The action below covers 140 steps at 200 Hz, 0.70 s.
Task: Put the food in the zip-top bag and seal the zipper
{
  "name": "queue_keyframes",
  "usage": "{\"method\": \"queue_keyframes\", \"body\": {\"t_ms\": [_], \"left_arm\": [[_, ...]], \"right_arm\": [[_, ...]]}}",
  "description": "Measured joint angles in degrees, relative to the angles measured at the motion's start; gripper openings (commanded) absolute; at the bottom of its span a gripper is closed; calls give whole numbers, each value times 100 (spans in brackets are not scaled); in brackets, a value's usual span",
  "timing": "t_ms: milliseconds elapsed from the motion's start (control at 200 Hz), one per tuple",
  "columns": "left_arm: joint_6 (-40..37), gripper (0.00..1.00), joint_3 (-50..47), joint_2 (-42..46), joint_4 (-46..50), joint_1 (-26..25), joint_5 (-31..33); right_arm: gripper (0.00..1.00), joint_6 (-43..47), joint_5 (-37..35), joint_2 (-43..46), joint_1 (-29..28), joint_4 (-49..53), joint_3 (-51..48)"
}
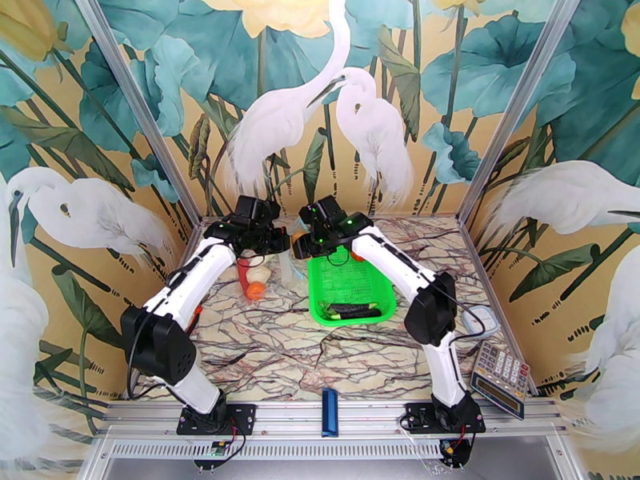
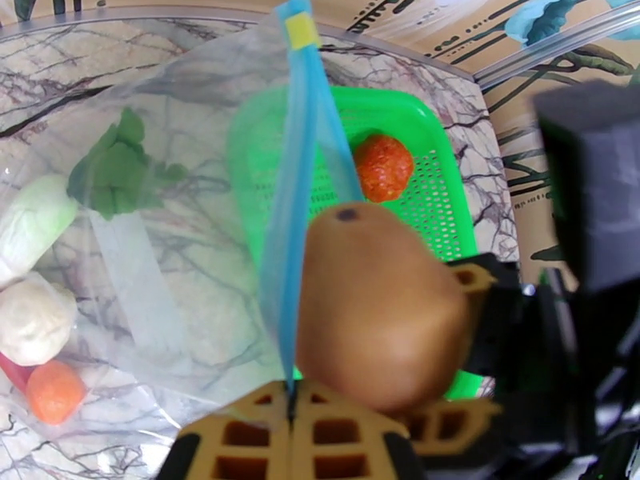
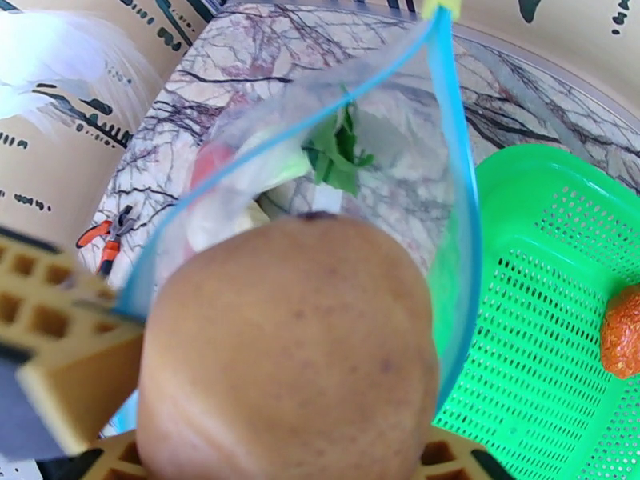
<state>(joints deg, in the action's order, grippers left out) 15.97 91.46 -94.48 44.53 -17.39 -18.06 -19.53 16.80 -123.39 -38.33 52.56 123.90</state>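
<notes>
Both arms reach over the far end of the marble table (image 1: pixel 264 354), elbows bent outward, wrists close together. The left gripper (image 2: pixel 292 403) is pinched tight on the thin light-blue zipper strip (image 2: pixel 298 194), holding up the mouth of the clear soft plastic bag (image 2: pixel 160 266). The right gripper (image 1: pixel 308 246) clasps the tan toy potato (image 3: pixel 288 354) right at that mouth, beside the bright green mesh basket (image 3: pixel 544 362).
</notes>
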Motion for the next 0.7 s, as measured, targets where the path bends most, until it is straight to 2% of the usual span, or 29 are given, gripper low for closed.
{"method": "queue_keyframes", "body": {"t_ms": [125, 260, 405, 700], "left_arm": [[0, 0, 0, 74, -17, -4, -15], [17, 0, -9, 114, -24, -4, -13], [72, 0, -63, 153, -44, 2, -15], [96, 0, -90, 223, -39, -4, -13]], "right_arm": [[62, 2, -48, -92, -35, 170, 87], [75, 17, -83, -229, -61, 396, 302], [81, 68, -177, -291, -50, 588, 466], [81, 131, -487, -208, -28, 601, 452]]}}
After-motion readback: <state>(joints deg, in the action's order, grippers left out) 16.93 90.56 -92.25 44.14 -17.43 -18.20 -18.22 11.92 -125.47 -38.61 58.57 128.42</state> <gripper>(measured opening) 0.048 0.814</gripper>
